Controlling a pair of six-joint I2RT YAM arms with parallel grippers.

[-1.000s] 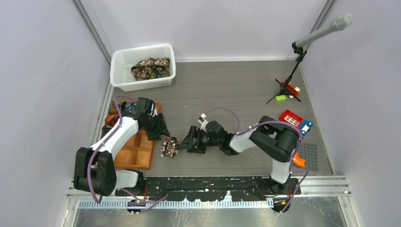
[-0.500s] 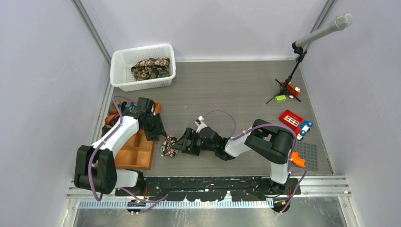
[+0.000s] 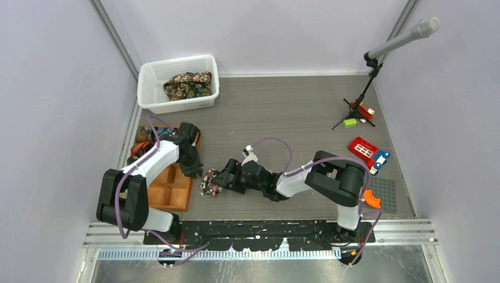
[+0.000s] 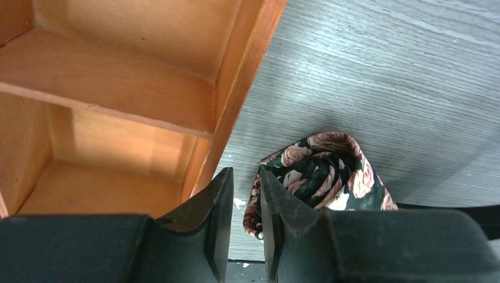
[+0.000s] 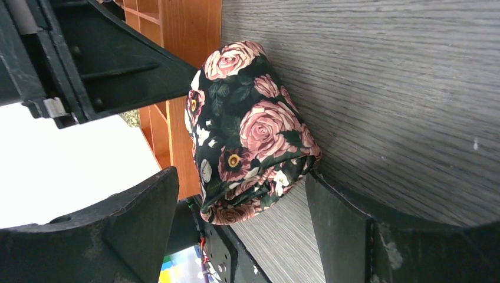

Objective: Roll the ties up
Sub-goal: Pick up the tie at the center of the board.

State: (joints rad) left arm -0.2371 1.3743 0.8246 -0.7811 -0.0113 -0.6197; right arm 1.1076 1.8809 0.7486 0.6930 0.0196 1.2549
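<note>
A black tie with pink roses (image 3: 210, 183) lies rolled into a bundle on the table, just right of the orange tray (image 3: 168, 191). My right gripper (image 3: 224, 177) is open wide. In the right wrist view its fingers (image 5: 147, 218) stand on either side of the roll (image 5: 247, 130), not pressing it. My left gripper (image 3: 194, 170) hangs between tray and roll. In the left wrist view its jaws stand close together with a narrow gap and nothing clamped (image 4: 246, 224). The roll (image 4: 330, 171) lies just beside the right finger. More ties (image 3: 187, 85) lie in the white basket (image 3: 150, 88).
The tray's wooden wall (image 4: 236, 88) runs close along my left gripper. A microphone stand (image 3: 368, 88) rises at the back right, with a red toy (image 3: 362, 147) and a grey baseplate (image 3: 386, 194) near the right edge.
My right gripper slid left until its open fingers straddle the rolled tie. My left gripper narrowed its jaws and drew back a little toward the tray.
</note>
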